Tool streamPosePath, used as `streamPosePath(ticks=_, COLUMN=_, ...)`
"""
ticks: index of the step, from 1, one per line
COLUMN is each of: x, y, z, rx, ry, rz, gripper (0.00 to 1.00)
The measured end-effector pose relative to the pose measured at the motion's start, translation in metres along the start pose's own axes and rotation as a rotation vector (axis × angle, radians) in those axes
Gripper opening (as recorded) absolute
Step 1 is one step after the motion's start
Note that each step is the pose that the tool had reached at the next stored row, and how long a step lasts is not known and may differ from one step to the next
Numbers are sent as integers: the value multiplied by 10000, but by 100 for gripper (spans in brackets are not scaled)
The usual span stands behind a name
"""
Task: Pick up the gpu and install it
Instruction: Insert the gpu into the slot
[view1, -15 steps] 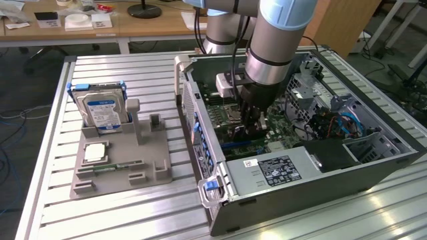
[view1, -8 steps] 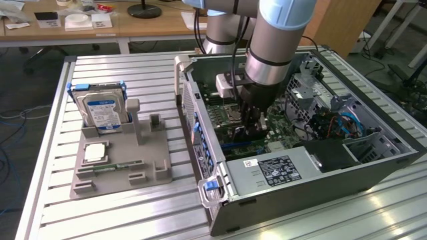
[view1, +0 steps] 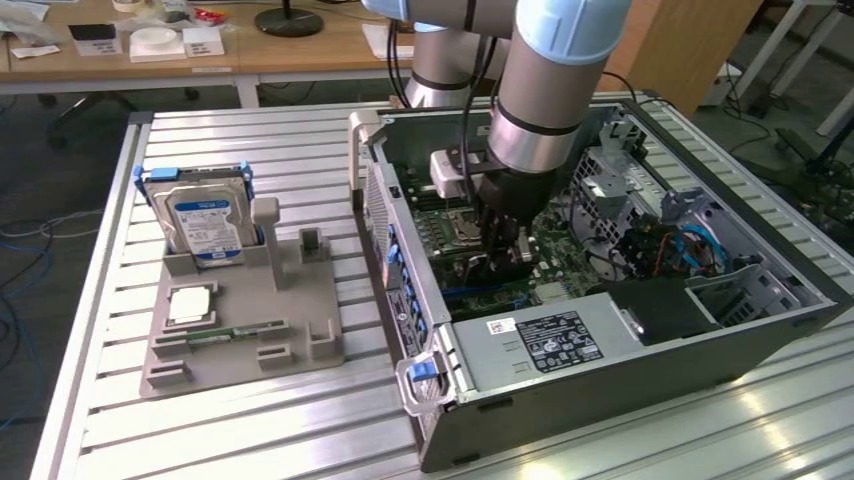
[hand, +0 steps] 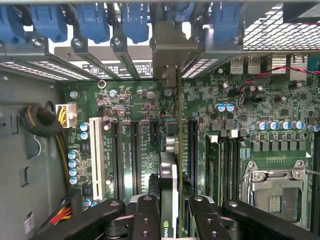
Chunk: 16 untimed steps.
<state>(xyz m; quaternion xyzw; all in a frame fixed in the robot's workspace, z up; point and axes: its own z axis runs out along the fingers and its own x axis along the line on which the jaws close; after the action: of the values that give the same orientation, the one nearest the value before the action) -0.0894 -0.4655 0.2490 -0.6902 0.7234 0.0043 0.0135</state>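
The gpu (hand: 169, 167) is a thin dark card seen edge-on, standing upright over the green motherboard (hand: 135, 105) among the long black expansion slots. Its grey metal bracket (hand: 172, 47) reaches the rear slot openings of the case. My gripper (hand: 172, 202) is shut on the card, with one black finger (hand: 145, 210) on each side of it. In the exterior view the gripper (view1: 501, 255) is down inside the open computer case (view1: 601, 330), low over the motherboard. Whether the card sits fully in its slot cannot be told.
Blue slot latches (hand: 135, 20) line the case's rear wall. A CPU socket (hand: 275, 187) and a braided cable bundle (hand: 40, 122) flank the card. Outside the case, a grey fixture (view1: 240, 320) holds a silver hard drive (view1: 200, 220) and a green memory stick (view1: 234, 335).
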Motion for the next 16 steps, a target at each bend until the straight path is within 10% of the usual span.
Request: streamPosePath(ticks=16, x=-15, y=3, z=55, rx=-3, ry=3, rz=2, gripper=27)
